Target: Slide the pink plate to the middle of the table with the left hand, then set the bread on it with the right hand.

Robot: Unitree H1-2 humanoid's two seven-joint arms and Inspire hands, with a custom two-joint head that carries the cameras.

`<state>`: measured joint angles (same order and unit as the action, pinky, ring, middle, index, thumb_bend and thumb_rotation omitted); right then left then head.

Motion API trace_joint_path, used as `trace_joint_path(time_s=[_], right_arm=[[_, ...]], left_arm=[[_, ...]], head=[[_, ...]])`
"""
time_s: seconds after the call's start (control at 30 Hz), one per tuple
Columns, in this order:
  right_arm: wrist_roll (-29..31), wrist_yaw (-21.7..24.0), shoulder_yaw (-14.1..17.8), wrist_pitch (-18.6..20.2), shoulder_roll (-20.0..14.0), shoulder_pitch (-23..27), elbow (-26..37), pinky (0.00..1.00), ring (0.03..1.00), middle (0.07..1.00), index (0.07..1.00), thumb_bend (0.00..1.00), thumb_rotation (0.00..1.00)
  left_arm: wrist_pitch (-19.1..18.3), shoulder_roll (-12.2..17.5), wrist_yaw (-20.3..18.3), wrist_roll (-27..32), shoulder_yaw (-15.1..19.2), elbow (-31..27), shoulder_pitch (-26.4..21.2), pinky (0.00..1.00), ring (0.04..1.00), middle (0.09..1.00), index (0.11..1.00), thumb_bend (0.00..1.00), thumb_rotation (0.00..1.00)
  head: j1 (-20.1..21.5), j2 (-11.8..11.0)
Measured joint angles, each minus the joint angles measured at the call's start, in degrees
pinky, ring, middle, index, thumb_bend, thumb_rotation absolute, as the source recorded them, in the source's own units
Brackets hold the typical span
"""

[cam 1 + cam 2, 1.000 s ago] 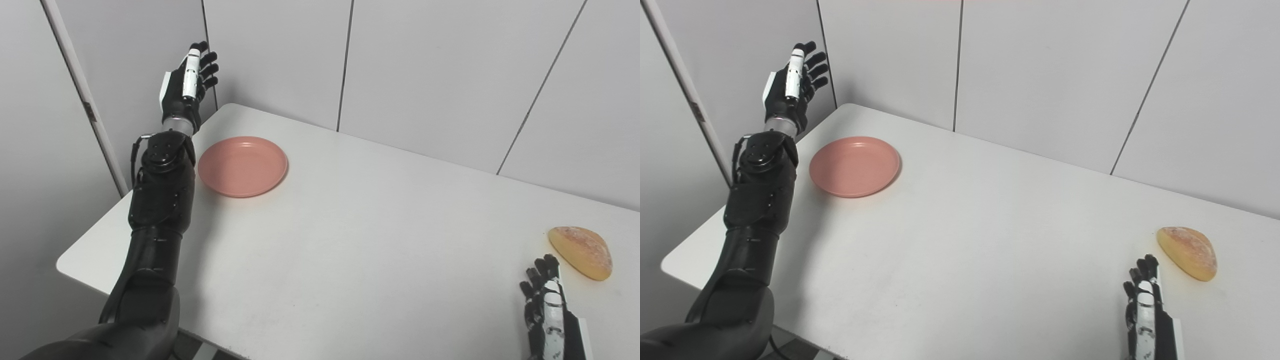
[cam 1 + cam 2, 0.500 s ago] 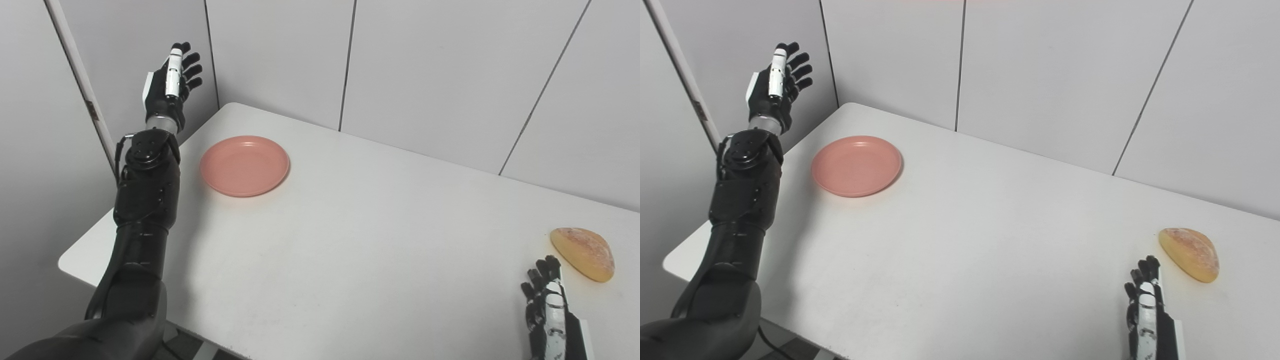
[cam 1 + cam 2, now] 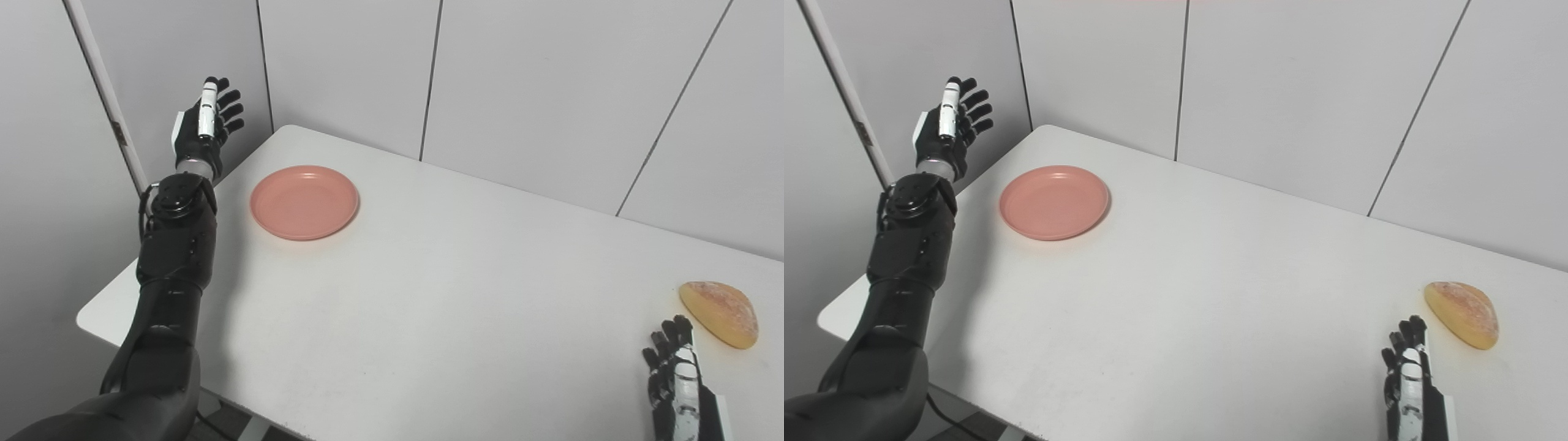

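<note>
The pink plate (image 3: pixel 304 201) lies flat at the far left of the white table (image 3: pixel 441 288), near its back corner. My left hand (image 3: pixel 206 125) is raised off the table's left edge, up and to the left of the plate, open with fingers spread and holding nothing. A golden bread roll (image 3: pixel 720 312) lies at the table's right side. My right hand (image 3: pixel 677 383) rests low at the front right, just short of the bread and not touching it, fingers extended and empty.
Grey wall panels (image 3: pixel 527 79) close off the back and left of the table. The table's left corner and front edge (image 3: pixel 184 361) run under my left forearm (image 3: pixel 174 245).
My left hand has dropped lower and drifted left, off the table's edge. The view has shifted slightly. Plate, bread and right hand have stayed put.
</note>
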<state>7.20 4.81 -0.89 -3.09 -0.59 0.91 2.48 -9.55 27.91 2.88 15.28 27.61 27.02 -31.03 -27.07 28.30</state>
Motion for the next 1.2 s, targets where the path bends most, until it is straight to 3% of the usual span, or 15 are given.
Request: trace_joint_path(time_s=[0.5,0.87,1.2], right_arm=[[0.6,0.0,0.2,0.0,-0.3,-0.1,0.2,1.0,1.0,1.0,1.0,0.14,1.0],[0.7,0.0,0.3,0.0,-0.3,-0.2,0.3,1.0,1.0,1.0,1.0,0.13,1.0],[-0.2,-0.5,0.3,0.2,-0.3,-0.3,0.6,1.0,1.0,1.0,1.0,0.13,1.0]], left_arm=[[0.0,-0.2,0.5,1.5,-0.2,3.1,0.3,0.81,0.839,0.832,0.822,0.36,1.0],[0.2,-1.0,-0.7,3.9,-0.4,6.1,0.6,0.83,0.83,0.824,0.824,0.38,1.0],[0.5,-2.2,-1.1,4.1,-1.0,9.7,0.5,0.84,0.862,0.866,0.854,0.36,1.0]], head=[[-0.2,0.4],[-0.2,0.4],[0.0,0.6]])
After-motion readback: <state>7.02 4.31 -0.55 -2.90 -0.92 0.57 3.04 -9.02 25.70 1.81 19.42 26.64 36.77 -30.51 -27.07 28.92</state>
